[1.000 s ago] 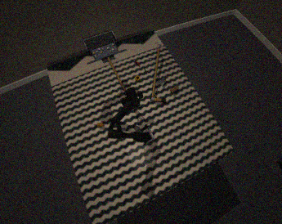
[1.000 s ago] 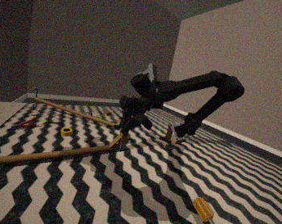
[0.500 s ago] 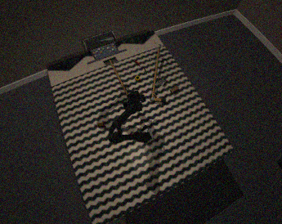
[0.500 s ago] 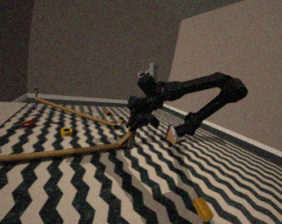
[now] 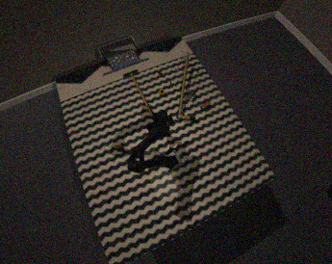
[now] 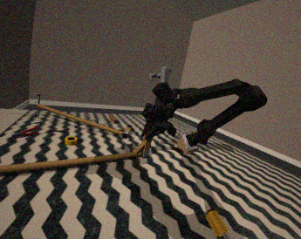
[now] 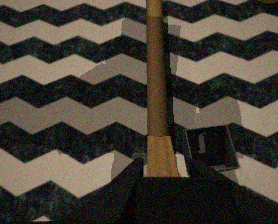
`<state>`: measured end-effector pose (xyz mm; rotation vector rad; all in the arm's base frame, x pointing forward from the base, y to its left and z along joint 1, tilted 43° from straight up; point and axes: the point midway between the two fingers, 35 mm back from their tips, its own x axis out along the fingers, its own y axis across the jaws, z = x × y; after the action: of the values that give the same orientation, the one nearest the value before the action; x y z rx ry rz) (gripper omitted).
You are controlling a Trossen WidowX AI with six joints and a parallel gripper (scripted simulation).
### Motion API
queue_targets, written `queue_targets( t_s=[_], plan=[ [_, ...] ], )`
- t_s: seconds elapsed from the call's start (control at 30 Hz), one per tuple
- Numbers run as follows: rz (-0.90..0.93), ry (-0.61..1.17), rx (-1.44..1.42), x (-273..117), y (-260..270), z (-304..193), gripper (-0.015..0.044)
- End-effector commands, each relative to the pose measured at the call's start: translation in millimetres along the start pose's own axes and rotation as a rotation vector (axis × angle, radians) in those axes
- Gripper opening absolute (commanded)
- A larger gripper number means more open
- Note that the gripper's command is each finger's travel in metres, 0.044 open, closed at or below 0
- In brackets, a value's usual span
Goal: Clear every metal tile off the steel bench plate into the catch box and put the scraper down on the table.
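Observation:
The long scraper's wooden shaft [image 5: 142, 94] [image 6: 78, 161] [image 7: 157, 75] runs from my gripper [image 5: 154, 116] [image 6: 146, 141] [image 7: 162, 167] toward the far end. My gripper is shut on its paler, angled grip, low over the striped table. The scraper's dark head [image 5: 130, 72] is at the near edge of the steel bench plate [image 5: 141, 62]. Small bluish metal tiles [image 5: 124, 60] show as a speckled patch between that edge and the catch box [image 5: 115, 46]. The picture is too dark and grainy to tell which tiles lie on the plate and which in the box.
A second long wooden tool [image 5: 184, 84] [image 6: 82, 119] lies to the right. A yellow tape roll [image 5: 162, 92] [image 6: 71, 139] and red-handled pliers [image 6: 30, 131] lie between the shafts. A yellow-handled tool [image 5: 118, 146] [image 6: 216, 223] lies left. A dark square thing [image 7: 212, 146] is beside the grip.

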<state>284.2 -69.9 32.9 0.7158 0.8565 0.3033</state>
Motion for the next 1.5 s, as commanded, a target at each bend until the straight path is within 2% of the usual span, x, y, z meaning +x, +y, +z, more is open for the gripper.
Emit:
queue_targets(
  t_s=[0.0,0.8,1.47],
  plan=[
    [0.000,-0.009,-0.003,-3.5,-2.2,-0.6,0.0000],
    [-0.013,-0.001,0.008,-2.6,-21.2,2.8,0.0000],
    [-0.018,0.000,0.008,12.5,-26.5,28.3,0.0000]
  ],
)
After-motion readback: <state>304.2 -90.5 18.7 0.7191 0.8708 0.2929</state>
